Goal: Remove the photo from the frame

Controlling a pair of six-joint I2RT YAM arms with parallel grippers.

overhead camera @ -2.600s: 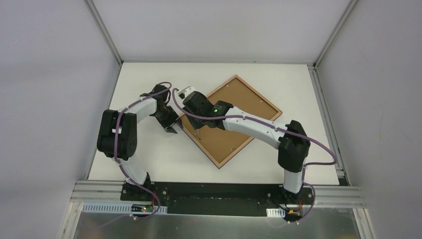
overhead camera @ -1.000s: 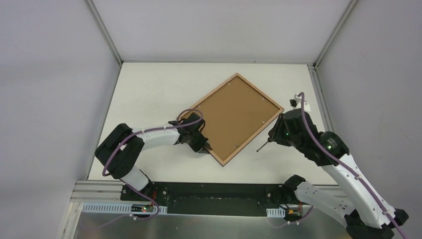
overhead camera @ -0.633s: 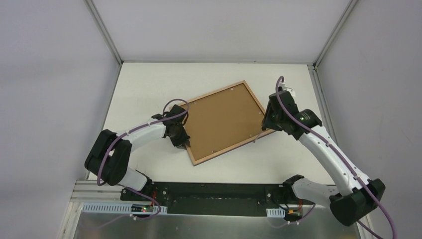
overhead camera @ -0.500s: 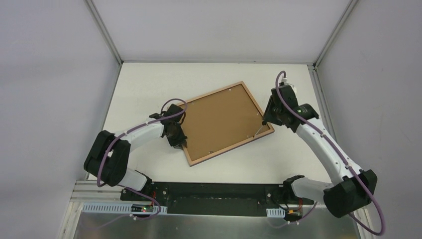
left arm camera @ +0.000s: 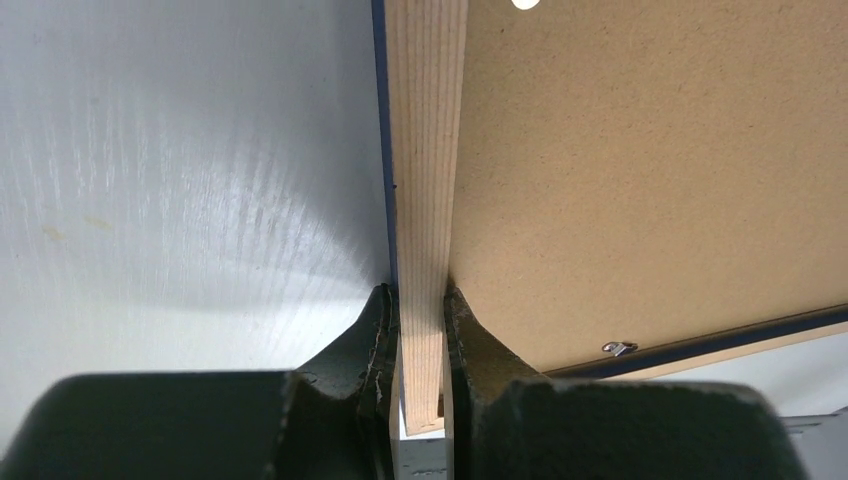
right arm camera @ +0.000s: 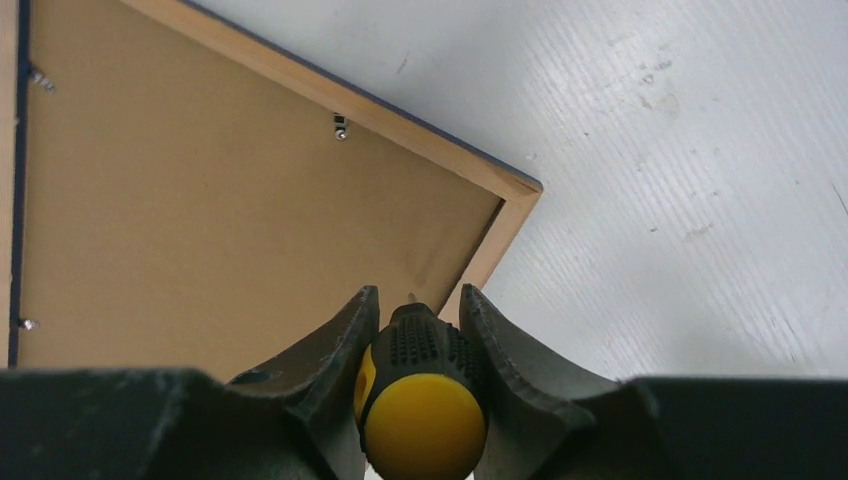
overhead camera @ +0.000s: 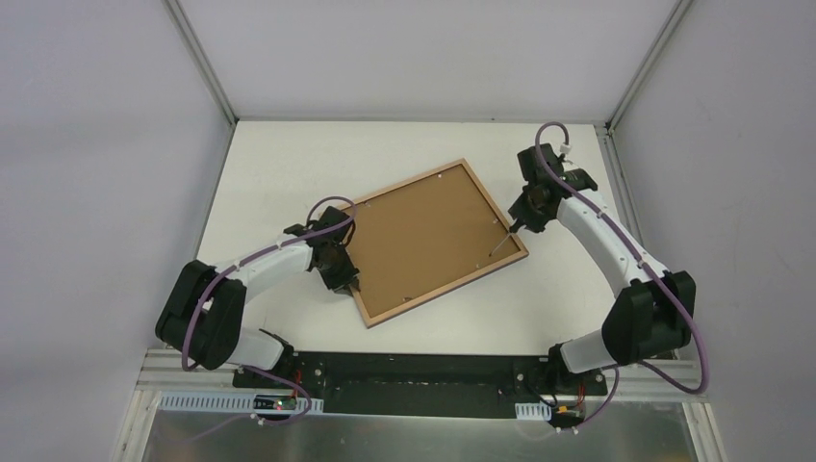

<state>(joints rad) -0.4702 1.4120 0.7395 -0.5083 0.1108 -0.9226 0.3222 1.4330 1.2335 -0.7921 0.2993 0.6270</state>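
**White desk (overhead camera: 279, 164), frame (overhead camera: 447, 289) face-down, tabs to free**

Grey walls on three sides, pale desk below. Lying skewed at mid-desk, back upward: the frame, its brown backing board (overhead camera: 423, 236) seated inside the wood-coloured rim. No sight of the photo; presumably under that board.

Clamped on the frame's left rail, close to its near corner: the left fingers (left arm camera: 372, 335), one on the outer blue edge, one on the board side. Clamped round the black-and-yellow handle of a screwdriver (right arm camera: 420, 400): the right fingers (right arm camera: 335, 350), shaft pointing down toward the frame's right corner, tip just inside the rim. Touching the board or not, cannot tell.

Judged step: working loose the small metal tabs (right arm camera: 341, 126) pinning the board, starting near that right corner. State of the tabs too small to tell; probably early in the job.

To do it well:
- Grip the rail hard with the left, to stop any slide or spin under the tool.
- Set the tip against the side of one tab, low to the board, not on the board itself.
- Push sideways along the rim rather than down; otherwise a risk of gouging the soft board or skating off onto the desk.
- Go gently and check from above, with the tip hidden behind the handle in the right wrist view.
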